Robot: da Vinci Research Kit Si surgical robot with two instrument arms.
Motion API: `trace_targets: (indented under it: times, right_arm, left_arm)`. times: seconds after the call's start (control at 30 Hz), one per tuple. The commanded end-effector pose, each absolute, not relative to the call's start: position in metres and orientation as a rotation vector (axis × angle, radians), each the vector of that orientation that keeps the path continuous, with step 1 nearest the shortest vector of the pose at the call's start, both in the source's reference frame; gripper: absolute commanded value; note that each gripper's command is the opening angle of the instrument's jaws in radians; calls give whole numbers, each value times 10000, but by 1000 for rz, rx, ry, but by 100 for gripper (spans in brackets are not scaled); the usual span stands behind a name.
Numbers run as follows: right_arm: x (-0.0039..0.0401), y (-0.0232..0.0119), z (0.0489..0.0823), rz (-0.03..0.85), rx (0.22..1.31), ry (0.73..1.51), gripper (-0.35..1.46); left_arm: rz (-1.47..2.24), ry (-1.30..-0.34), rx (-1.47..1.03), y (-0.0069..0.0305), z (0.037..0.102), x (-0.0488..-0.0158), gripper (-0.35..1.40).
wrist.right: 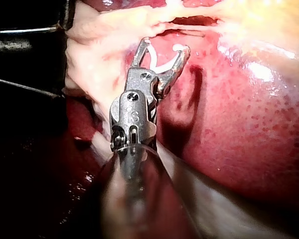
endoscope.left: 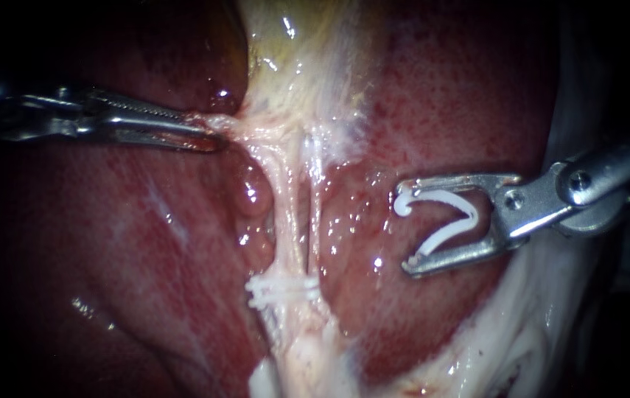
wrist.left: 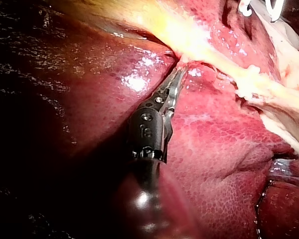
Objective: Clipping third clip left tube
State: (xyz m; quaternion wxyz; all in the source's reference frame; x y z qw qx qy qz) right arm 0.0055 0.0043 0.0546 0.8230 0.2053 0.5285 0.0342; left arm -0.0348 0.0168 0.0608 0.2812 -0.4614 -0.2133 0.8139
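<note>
Left tool point(endoscope.left: 210, 134) clamped on pale tissue point(endoscope.left: 228, 122) upper left, right tool point(endoscope.left: 405, 228) mid-right gripping open white plastic clip point(endoscope.left: 471, 212), pale tube strands between, in front of red liver point(endoscope.left: 362, 243)

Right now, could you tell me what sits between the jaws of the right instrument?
A white V-shaped plastic clip, spread open, touching both jaws of the right instrument. No tube lies inside it; behind shows red liver. Tissue under the jaws is bare liver.

Illumination is central in the endoscope view; the margins fall to black. Specular glare spots the wet dark-red liver point(endoscope.left: 175, 243) and the pale yellow gallbladder point(endoscope.left: 307, 66). In the right wrist view, the shiny metal right instrument point(wrist.right: 164, 46) casts a dark shadow on the liver.
</note>
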Motion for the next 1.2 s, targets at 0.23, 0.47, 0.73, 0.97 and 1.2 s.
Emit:
trace_targets:
  times: [0.23,0.47,0.73,0.97,1.2]
  right_arm:
    - [55,43,546,73,436,1124,50]
    - [55,43,546,73,436,1124,50]
    - [55,43,545,73,437,1124,50]
    - [64,41,542,105,458,1119,50]
    - [93,42,538,222,527,1096,50]
  left_arm:
    - [2135,-560,-1280,180,580,-333,-35]
    - [2067,-519,-1312,203,538,-305,-35]
    - [2065,-500,-1314,207,532,-298,-35]
    - [2066,-500,-1314,206,532,-298,-35]
    - [2066,-499,-1314,205,532,-298,-35]
